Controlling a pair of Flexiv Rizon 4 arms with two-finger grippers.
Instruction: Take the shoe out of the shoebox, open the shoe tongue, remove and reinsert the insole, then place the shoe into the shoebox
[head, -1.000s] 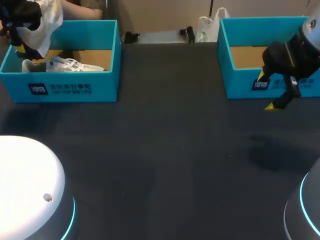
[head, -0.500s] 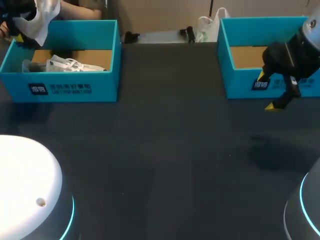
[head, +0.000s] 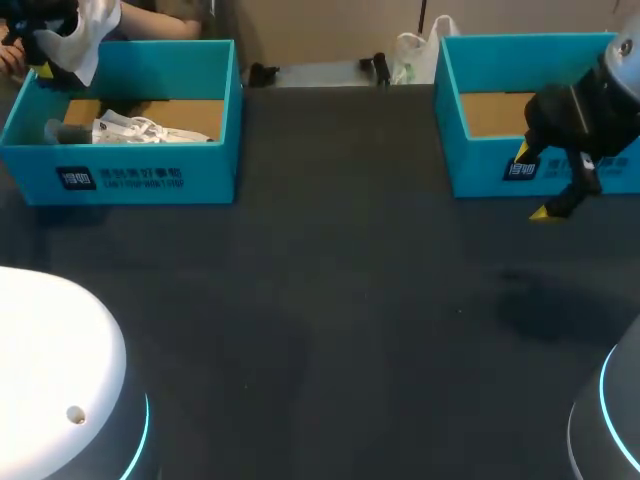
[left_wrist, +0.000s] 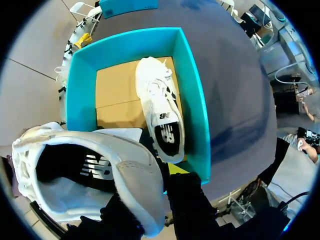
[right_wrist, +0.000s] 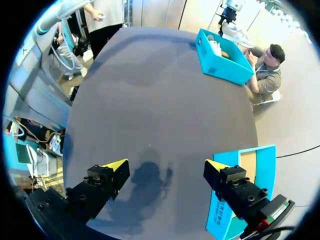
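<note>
The shoe (left_wrist: 85, 165) is clamped in the left pincer (left_wrist: 155, 195), gripped by its side wall near the heel. Its opening is turned toward the wrist camera, so the dark inside can be seen. It's held up over the far left corner of the left box (left_wrist: 197, 105), clear of the rim and not touching it.

A second shoe (left_wrist: 161, 112) is lying on the cardboard floor of that box, close along the near wall, well below the held one.

The right pincer (right_wrist: 166, 167) is spread wide with nothing in it. It's held high over the bare desk (head: 340, 300), just in front of the right box (right_wrist: 250, 180). That box's near wall is just beside one finger, but no contact is seen.

The two boxes are set well apart, at the far left and far right of the desk. A big stretch of dark desk is left open between them and all the way to the near edge.
</note>
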